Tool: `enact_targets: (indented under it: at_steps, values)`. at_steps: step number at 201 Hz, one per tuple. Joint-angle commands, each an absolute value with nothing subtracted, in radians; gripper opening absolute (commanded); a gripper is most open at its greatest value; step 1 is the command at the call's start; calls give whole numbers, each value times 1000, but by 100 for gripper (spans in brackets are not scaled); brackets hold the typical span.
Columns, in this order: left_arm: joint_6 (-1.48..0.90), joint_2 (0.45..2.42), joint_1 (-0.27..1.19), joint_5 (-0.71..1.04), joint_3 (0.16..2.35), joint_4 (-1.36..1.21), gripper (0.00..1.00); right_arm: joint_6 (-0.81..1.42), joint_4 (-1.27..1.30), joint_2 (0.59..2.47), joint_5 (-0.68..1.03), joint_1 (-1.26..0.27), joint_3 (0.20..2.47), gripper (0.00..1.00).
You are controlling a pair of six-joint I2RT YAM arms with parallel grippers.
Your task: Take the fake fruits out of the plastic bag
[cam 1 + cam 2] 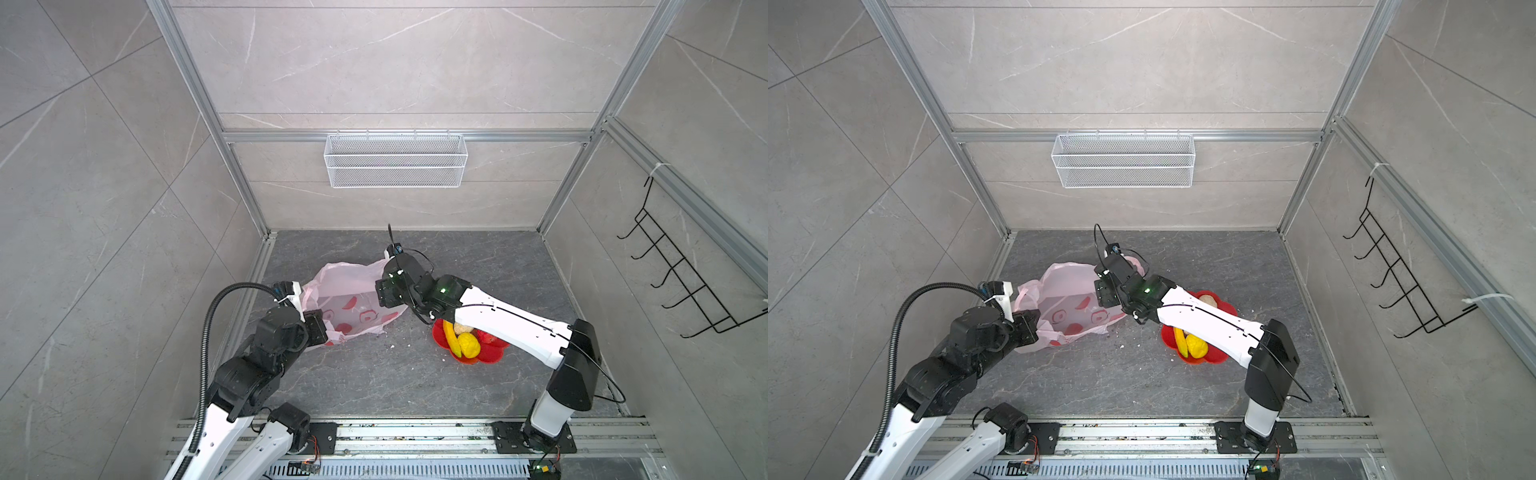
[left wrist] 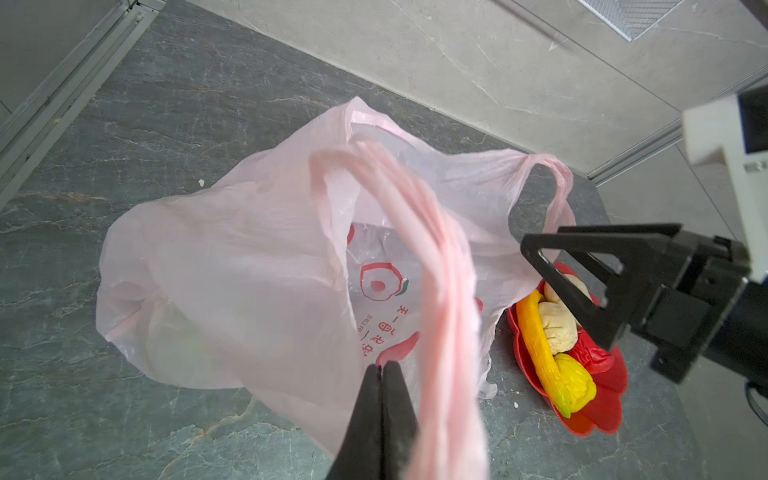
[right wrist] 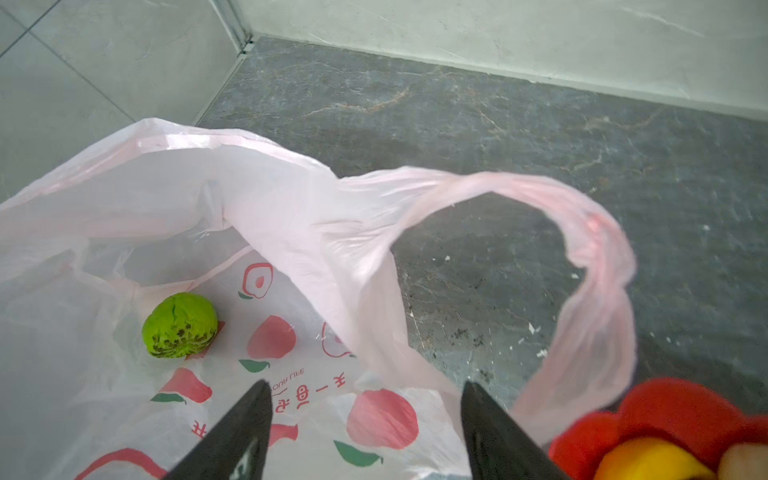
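Main risk: the green ball sits deep on the floor of the plastic bag, with thin film all round the opening. The right end effector is spread and empty, poised over the mouth. A reach from here could, I judge, nip the lower wall along with the ball, so that a lift drags the whole bag. It could also nudge the round ball farther in. The free loop handle hangs just beside 1 of its fingers and could snag.

The left end effector is pressed together at the bag's rim, with the other handle stretched up along it. Whether film is nipped between the fingers I cannot tell. If that hold slips, the mouth would likely collapse over the ball. The right arm also passes above the red dish, so a low return could knock fruit out.

The bag lies near the left edge of the worktop, and I see only 1 fruit in it. The dish, just beside it toward the right edge, holds the banana, yellow lumpy fruit, red fruit and 2 beige pieces.
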State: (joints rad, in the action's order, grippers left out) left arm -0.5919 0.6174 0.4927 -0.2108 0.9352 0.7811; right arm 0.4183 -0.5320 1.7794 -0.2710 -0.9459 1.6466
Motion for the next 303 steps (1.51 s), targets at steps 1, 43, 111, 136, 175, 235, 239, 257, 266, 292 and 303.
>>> enact_targets:
  at_steps: [1, 43, 111, 136, 175, 235, 239, 257, 266, 292, 303]
  values:
    - [-611, 606, 488, -229, 920, 809, 0, 299, -602, 1865, -190, -941, 1710, 73]
    - [-626, 571, 488, -226, 906, 822, 0, 264, -577, 1950, -157, -921, 1790, 73]
    - [-631, 559, 488, -215, 891, 810, 0, 206, -582, 1941, -215, -920, 1834, 73]
    - [-629, 560, 488, -212, 889, 804, 0, 180, -619, 1915, -241, -919, 1848, 74]
    - [-628, 557, 488, -204, 879, 795, 0, 144, -683, 1929, -258, -920, 1912, 75]
    - [-630, 548, 489, -202, 870, 787, 0, 134, -720, 1940, -260, -901, 1964, 75]
    - [-630, 547, 488, -202, 870, 787, 0, 132, -719, 1940, -261, -900, 1968, 75]
    - [-632, 546, 488, -206, 869, 787, 0, 128, -727, 1949, -242, -884, 1990, 76]
    - [-631, 545, 488, -208, 867, 785, 0, 134, -744, 1962, -218, -875, 2007, 76]
    - [-634, 545, 488, -209, 867, 784, 0, 153, -752, 1990, -153, -860, 2010, 76]
    - [-635, 546, 489, -209, 867, 783, 0, 160, -755, 2003, -125, -860, 2010, 76]
